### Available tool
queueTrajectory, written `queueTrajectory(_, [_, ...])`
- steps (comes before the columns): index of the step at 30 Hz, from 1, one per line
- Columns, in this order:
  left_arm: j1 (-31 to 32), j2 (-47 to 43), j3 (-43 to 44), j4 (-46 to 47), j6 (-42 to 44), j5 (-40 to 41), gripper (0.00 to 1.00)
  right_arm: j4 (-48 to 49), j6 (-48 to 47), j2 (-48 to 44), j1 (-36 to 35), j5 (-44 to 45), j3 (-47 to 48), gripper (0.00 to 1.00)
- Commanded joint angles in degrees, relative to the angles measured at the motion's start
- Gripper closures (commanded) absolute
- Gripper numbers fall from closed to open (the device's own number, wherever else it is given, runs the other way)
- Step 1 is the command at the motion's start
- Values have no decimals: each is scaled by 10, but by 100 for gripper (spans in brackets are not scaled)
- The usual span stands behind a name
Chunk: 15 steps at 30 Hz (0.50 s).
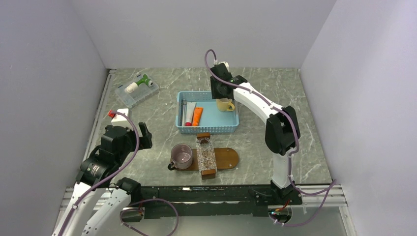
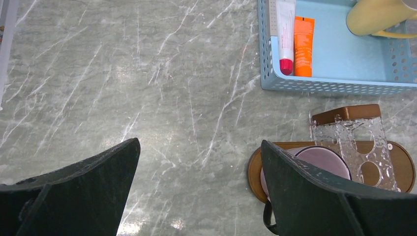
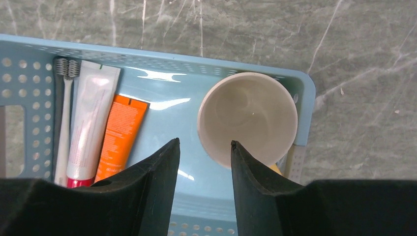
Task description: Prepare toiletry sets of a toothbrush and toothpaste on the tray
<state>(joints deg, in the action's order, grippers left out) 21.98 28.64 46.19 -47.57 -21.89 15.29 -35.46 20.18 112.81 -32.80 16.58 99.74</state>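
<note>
Right gripper is hovering over the blue basket, jaws standing about half apart with nothing between them, tips sitting by the rim of the yellow cup at the basket's right end. Left gripper is hanging wide open and empty over the table, left of the basket and nearer the bases.

Toothbrush is lying flat along the basket's left wall. A white red-capped tube is lying beside it, and the orange toothpaste is touching that tube on the inner side.

Tray is sitting just in front of the basket, carrying a purple mug and a clear holder.

Judging handling:
- **Toothpaste:** looking light, soft and a bit slick, so pinching across the mid-body is seeming safest.
- **Toothbrush:** looking light, stiff and thin, lying low by the wall, so taking it mid-handle with jaws crossing it, and risking a slip.
</note>
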Motion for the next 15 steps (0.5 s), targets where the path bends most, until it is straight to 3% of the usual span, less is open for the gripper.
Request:
queueTrajectory(1, [-6,6,4,18,6,-4,1,10,-17,19,11,-24,34,55])
queueTrajectory(15, [-14,10,3,20,8,-10,1,-15,-25,85,15,-39,84,60])
